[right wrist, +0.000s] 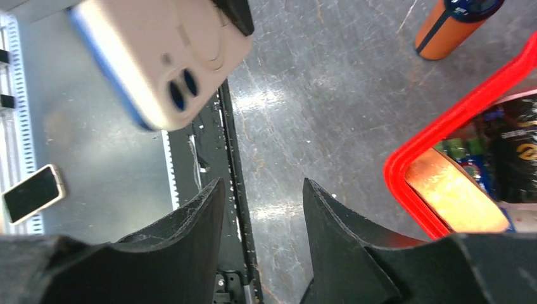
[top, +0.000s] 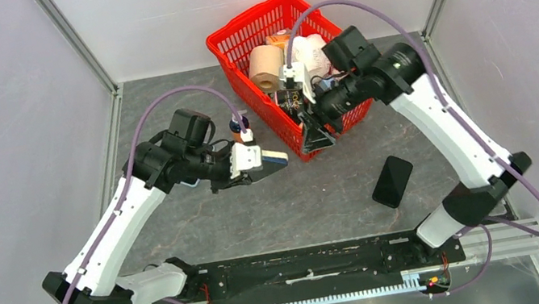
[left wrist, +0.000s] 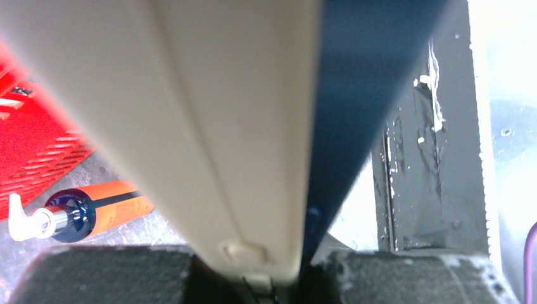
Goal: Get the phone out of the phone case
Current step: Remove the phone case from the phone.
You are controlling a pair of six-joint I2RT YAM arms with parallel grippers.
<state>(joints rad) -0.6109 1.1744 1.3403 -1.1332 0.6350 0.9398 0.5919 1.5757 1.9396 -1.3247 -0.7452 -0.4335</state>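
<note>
Your grey table (top: pixel 205 227) carries the red basket (top: pixel 245 19) at its far side, packed with a toilet roll (top: pixel 265 67) and other packets. The right arm reaches across to the basket's near corner. There your right gripper (right wrist: pixel 263 187) hangs released, its fingers (right wrist: pixel 190 221) spread with nothing between them.

Your left gripper (top: pixel 256 162) is raised over the table just left of the basket, clenched on the phone case (top: pixel 271 158). The case is beige, and its back with the camera cut-outs faces the right wrist camera. The phone (right wrist: pixel 107 76) sits inside it, showing as a blue edge along one side and a dark blue face in the left wrist view. A separate black handset (top: pixel 392 181) lies flat on the table near the right arm, well apart from both grippers. An orange bottle (top: pixel 236 127) with a dark blue collar and a white tip is beside the basket's left wall.
</note>
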